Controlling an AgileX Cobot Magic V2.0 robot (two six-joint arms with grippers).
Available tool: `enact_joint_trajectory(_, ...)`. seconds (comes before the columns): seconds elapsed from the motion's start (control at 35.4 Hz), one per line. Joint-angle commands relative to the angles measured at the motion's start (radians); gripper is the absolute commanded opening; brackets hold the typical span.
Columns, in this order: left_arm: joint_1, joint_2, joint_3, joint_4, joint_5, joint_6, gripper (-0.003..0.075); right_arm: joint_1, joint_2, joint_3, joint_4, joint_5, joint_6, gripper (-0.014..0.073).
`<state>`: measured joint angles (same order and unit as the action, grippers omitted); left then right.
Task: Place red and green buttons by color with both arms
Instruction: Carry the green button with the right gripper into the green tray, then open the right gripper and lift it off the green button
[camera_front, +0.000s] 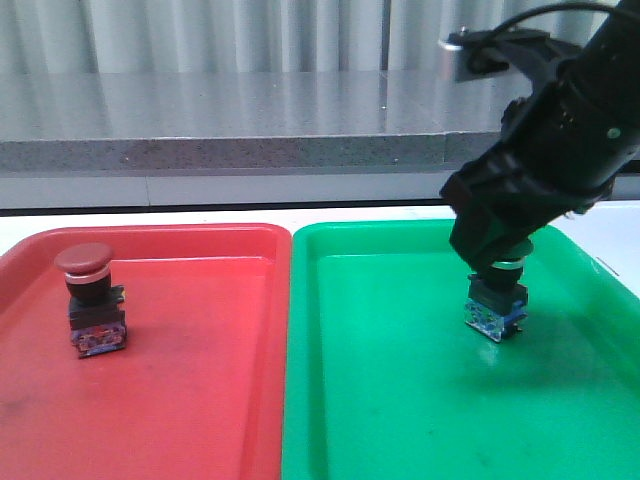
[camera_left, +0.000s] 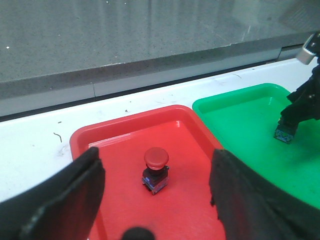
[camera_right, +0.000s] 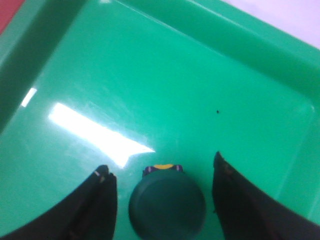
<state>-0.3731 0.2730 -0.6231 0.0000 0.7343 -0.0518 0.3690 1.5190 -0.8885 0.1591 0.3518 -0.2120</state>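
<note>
While the red button (camera_front: 88, 300) stands upright and alone in the red tray (camera_front: 200, 400), toward its left side, the green button (camera_front: 497, 300) sits in the green tray (camera_front: 400, 400) just beside it on the white desk (camera_left: 40, 145). The right pincer (camera_front: 500, 262) partly covers the green cap from above in the front view, so only the cap's lower part, the black body and bluish base show there. In the right wrist view its fingers (camera_right: 235, 200) stand apart on either side of the dark-green cap (camera_right: 167, 210), with a gap to each; contact looks absent, though the view is close and blurred. The left pincer (camera_left: 155, 200) hangs spread wide over the red tray, clear of the red button. A grey ledge (camera_front: 220, 110) runs behind the trays. No writing or label is readable anywhere.
</note>
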Motion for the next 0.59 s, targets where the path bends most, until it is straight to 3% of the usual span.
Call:
enact_joint_trajectory(0.0,-0.005,0.01,-0.025,0.0,-0.077,-0.007,0.0439,0.001,-0.124,-0.028,-0.014,0.038,-0.01,0.0449)
enact_joint_trajectory(0.4,-0.005,0.01,-0.025,0.0,-0.077,-0.007,0.0439,0.001,-0.544,-0.026,-0.036,0.396,-0.003,0.0449)
enact_joint_trajectory(0.57,-0.005,0.01,-0.025,0.0,-0.077,-0.007,0.0439,0.0,-0.713,-0.023,-0.04,0.503,0.068,0.0449)
